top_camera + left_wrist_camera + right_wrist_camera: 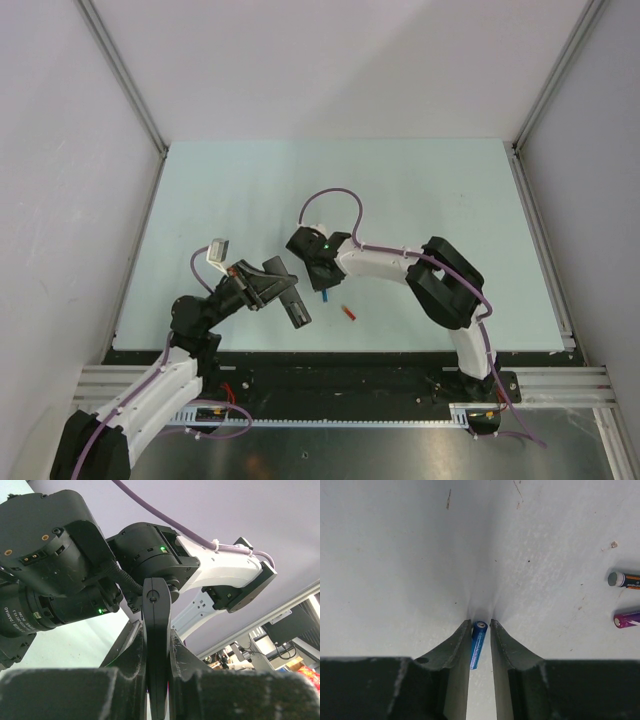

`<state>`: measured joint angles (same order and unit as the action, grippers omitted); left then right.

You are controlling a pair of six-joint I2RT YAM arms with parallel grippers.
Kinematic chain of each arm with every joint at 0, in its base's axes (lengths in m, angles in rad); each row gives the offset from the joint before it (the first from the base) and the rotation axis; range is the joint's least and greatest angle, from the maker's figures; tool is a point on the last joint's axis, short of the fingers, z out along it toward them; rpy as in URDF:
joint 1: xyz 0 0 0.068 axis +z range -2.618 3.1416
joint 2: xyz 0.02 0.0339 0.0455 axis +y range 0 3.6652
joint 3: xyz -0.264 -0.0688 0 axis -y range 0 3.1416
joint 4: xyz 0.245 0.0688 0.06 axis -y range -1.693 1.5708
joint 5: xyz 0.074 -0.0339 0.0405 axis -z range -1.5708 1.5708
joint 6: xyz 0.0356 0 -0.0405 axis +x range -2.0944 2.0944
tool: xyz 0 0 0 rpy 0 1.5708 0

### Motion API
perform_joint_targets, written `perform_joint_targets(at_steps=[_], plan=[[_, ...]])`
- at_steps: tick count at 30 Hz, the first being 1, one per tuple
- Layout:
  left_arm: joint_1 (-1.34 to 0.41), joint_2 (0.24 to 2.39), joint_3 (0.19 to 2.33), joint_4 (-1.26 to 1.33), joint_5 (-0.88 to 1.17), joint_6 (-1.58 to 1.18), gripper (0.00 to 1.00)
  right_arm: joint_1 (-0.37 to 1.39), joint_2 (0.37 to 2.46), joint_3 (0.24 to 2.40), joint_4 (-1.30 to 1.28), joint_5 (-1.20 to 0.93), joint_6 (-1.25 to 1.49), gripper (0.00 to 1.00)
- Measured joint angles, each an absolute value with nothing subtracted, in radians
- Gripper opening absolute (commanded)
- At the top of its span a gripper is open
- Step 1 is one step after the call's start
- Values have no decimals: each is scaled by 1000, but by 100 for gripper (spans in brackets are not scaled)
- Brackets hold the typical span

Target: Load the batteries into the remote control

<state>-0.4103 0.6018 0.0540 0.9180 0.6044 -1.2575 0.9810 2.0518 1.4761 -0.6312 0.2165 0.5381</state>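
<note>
Holding slim flat black plastic remote control (156, 605) edge-on in left gripper (268, 285), fingers clamped on it, above pale tabletop's (395, 555) near edge. Straddling bright blue cylindrical battery (478, 642) with right gripper (480, 623), fingers narrowly parted, near-edge middle.

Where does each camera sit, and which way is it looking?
Top camera: high up behind the robot, looking down on the table; the left arm and right arm both show.
Left wrist camera: on the left arm, looking along the left pincer, shut on the remote control, towards the right arm.
Right wrist camera: on the right arm, looking down at the table; the right pincer sits around the blue battery.
Shared: the top and right wrist views both show the blue battery.
</note>
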Motion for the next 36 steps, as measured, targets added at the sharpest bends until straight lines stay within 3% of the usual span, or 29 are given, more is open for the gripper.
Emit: perform_joint_targets(at_steps=[6, 18, 30, 36], plan=[[-410, 601, 54, 918, 604, -1258, 0, 978, 2053, 1477, -628, 212, 526, 1], [-410, 613, 54, 918, 589, -1258, 0, 973, 1947, 1336, -575, 237, 533, 0], [-451, 839, 138, 908, 514, -1245, 0, 1024, 1312, 1124, -512, 516, 559, 0], [-491, 972, 246, 914, 442, -1238, 0, 1100, 1123, 1028, -396, 571, 541, 0]])
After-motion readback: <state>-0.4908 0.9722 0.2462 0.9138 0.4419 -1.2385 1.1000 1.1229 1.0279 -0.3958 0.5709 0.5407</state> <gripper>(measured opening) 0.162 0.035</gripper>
